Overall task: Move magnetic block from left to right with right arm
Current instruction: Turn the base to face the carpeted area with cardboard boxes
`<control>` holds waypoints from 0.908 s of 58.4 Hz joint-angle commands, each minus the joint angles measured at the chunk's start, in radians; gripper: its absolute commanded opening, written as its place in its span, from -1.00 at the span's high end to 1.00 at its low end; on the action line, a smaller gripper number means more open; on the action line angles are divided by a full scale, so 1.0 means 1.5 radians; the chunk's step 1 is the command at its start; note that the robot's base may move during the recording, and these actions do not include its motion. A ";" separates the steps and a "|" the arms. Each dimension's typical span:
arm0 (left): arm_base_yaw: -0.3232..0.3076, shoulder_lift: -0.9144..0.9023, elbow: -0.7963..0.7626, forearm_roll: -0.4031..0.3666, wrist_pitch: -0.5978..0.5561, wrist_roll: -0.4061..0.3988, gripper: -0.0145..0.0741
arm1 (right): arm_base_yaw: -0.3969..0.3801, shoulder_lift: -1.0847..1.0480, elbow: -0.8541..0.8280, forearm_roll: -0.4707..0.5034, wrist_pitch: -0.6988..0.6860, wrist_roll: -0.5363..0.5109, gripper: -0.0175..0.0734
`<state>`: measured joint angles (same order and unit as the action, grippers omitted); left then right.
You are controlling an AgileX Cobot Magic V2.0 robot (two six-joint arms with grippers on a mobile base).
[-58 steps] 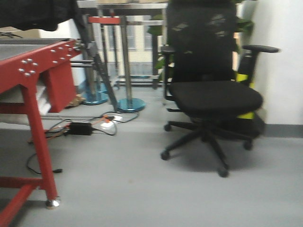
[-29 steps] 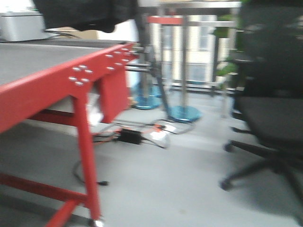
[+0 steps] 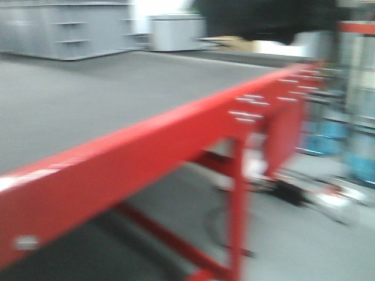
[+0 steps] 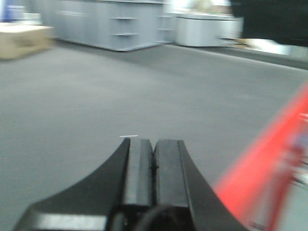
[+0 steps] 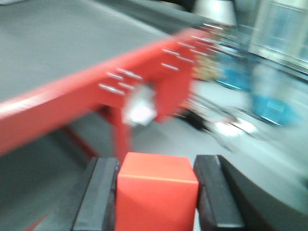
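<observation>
The magnetic block, a plain red cube, fills the bottom of the right wrist view. My right gripper is shut on it, with one black finger against each side face. It hangs over the floor, just off the corner of the red-framed table. My left gripper is shut with its pads pressed together and nothing between them, low over the grey tabletop. Neither gripper shows in the front view, which is badly blurred.
A grey tabletop on a red frame crosses the front view. A tan cardboard box and grey cabinets stand at the table's far side. Cables and a power strip lie on the floor beside blue round bases.
The front view has swung left: the black office chair has left the frame and the red-framed table now fills it. The motion blur has grown.
</observation>
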<state>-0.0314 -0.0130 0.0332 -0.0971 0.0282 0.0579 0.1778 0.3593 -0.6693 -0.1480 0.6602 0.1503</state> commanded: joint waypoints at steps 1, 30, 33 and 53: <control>0.000 -0.009 0.006 -0.003 -0.057 -0.004 0.96 | -0.003 0.005 -0.018 -0.011 -0.055 -0.007 0.28; 0.000 -0.009 0.006 -0.003 -0.057 -0.004 0.96 | -0.003 0.005 -0.018 -0.011 -0.055 -0.007 0.28; 0.000 -0.009 0.006 -0.003 -0.057 -0.004 0.96 | -0.003 0.005 -0.018 -0.011 -0.055 -0.007 0.28; 0.000 -0.009 0.006 -0.003 -0.057 -0.004 0.96 | -0.003 0.005 -0.018 -0.011 -0.055 -0.007 0.28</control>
<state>-0.0314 -0.0130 0.0332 -0.0971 0.0282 0.0579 0.1778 0.3593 -0.6693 -0.1480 0.6602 0.1503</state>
